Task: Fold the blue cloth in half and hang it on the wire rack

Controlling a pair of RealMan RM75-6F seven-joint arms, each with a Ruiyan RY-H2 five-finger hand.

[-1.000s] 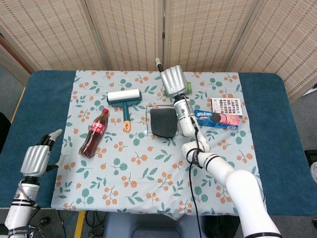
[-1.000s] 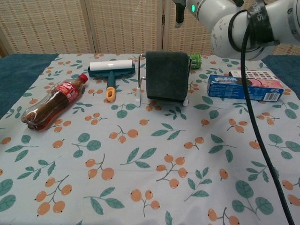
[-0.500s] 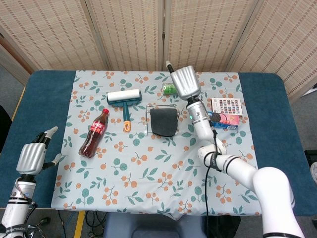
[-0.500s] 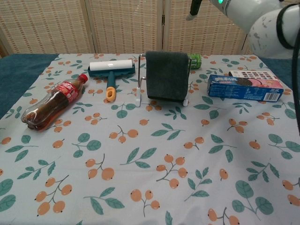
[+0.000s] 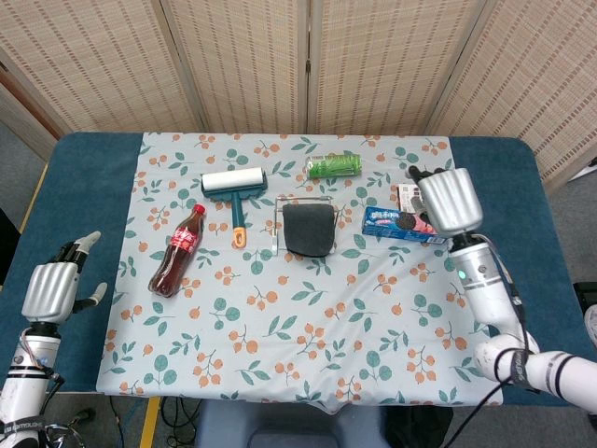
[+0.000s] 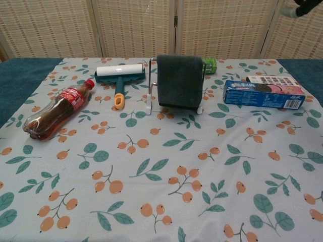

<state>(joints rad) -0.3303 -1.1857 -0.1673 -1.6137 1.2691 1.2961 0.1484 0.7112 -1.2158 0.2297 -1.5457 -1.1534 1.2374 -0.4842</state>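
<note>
The dark blue cloth [image 5: 308,230] [image 6: 180,81] hangs folded over the wire rack [image 5: 278,224] [image 6: 151,85] at the middle of the table. My right hand [image 5: 451,201] is raised at the right of the table, well away from the rack, fingers apart and holding nothing. Only its fingertips [image 6: 303,6] show at the top right corner of the chest view. My left hand [image 5: 54,287] hovers off the table's left edge, fingers apart and empty.
A cola bottle [image 5: 177,250] [image 6: 53,114] lies left. A lint roller [image 5: 234,186] [image 6: 119,74] sits behind it. A green roll [image 5: 335,166] [image 6: 210,64] lies behind the rack. A cookie box [image 5: 405,225] [image 6: 262,94] and a patterned card [image 5: 411,195] are at the right.
My right hand has swung from above the rack to the right side of the table. My left hand has drifted a little further left. The cloth stays on the rack.
</note>
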